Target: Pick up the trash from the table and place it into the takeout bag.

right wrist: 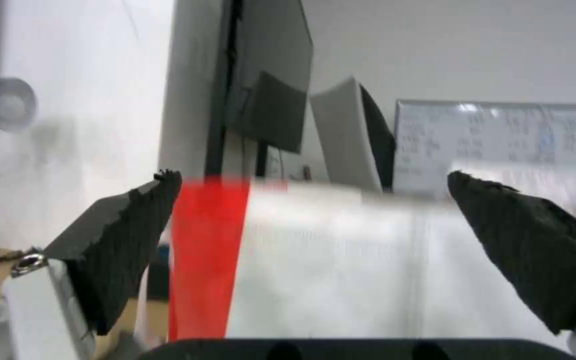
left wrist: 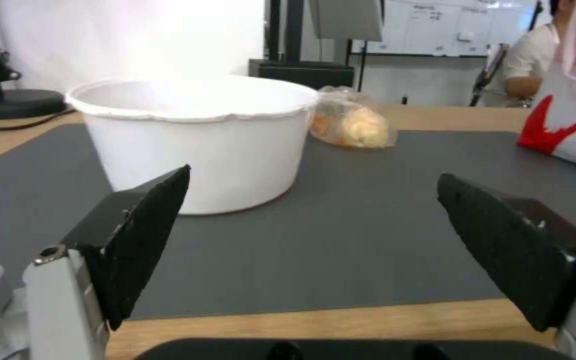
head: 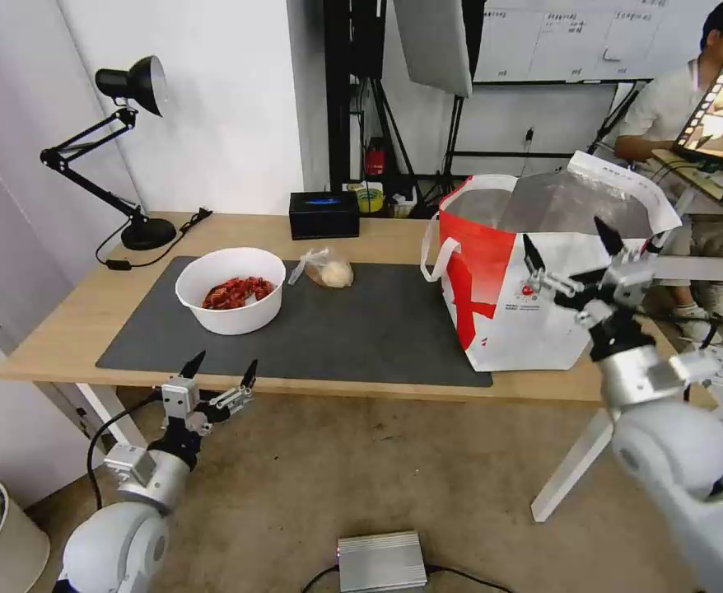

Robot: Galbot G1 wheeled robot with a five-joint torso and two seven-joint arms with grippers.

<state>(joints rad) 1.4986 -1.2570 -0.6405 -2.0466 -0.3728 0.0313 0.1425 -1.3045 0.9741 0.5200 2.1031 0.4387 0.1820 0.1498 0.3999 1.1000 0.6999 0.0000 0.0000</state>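
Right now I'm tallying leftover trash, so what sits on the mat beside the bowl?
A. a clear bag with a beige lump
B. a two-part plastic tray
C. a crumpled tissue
A: the clear bag with its beige lump lies on the mat just beside the bowl.

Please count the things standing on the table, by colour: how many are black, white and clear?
Black: 2, the black desk lamp and black rectangular tissue box.
White: 2, the white round bowl and white-and-red takeout bag.
Clear: 1, the clear bag with beige lump.
Total: 5.

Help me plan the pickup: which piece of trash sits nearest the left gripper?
The white bowl of red shells; the clear bag lies farther back from the left gripper.
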